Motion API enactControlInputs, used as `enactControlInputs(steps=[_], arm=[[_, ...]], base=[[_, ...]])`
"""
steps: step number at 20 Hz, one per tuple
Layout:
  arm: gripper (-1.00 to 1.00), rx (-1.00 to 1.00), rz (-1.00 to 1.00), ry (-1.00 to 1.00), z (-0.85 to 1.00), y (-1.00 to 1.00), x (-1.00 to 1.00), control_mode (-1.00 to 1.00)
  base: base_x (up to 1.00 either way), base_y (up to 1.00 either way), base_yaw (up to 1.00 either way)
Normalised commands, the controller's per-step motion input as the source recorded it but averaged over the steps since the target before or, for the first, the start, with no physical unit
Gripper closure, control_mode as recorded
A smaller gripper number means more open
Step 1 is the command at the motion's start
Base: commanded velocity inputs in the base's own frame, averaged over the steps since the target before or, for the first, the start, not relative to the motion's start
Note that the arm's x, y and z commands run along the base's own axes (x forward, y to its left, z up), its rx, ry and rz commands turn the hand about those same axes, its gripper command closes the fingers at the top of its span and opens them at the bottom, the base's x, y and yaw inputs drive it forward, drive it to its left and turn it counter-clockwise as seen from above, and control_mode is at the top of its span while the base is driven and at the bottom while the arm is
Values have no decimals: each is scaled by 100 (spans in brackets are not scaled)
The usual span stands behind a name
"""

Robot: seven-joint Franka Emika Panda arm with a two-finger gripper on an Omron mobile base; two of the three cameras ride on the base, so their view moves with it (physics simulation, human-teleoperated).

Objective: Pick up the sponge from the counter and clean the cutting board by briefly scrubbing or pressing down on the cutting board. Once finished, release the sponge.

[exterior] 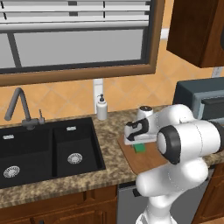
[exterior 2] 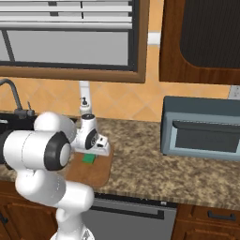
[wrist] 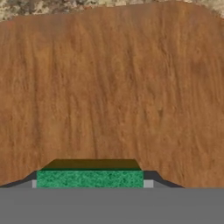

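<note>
The gripper (wrist: pixel 89 183) is closed on the sponge (wrist: pixel 89 178): in the hand view the green block sits between the two dark finger tips, one tip touching each end, with its dark underside facing the wood. The sponge is held low over the cutting board (wrist: pixel 113 87), whose grain runs across nearly the whole of that view; actual contact between sponge and board cannot be confirmed.

In the left base view the gripper (exterior: pixel 139 145) points down from the white hand, and the sponge (exterior: pixel 139 148) shows as a small green patch directly beneath it, over the rear part of the cutting board (exterior: pixel 142 162). The right base view agrees: the gripper (exterior 2: pixel 92 153) stands over the sponge (exterior 2: pixel 89 159), which is above the cutting board (exterior 2: pixel 93 172).

The board lies on the counter (exterior: pixel 109 127), right of the black double sink (exterior: pixel 48 148). A white soap dispenser (exterior: pixel 102 107) stands behind the sink's right corner, and a faucet (exterior: pixel 19 107) rises behind its left basin. A dark grey toaster oven (exterior 2: pixel 202 129) sits on the counter (exterior 2: pixel 140 164), well apart from the board.
</note>
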Motion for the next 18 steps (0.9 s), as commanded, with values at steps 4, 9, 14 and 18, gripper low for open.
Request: enactControlInputs(steps=[4,9,14,18], arm=[[100,0,11,0,-60,-8,-100,-100],[100,0,13,-2,-50,-19,-100,-100],[100,0,14,-3,-34,-30,-100,-100],[100,0,13,-1,-19,-52,-48,-100]], base=[[0,0,0],[0,0,0],[0,0,0],[0,0,0]])
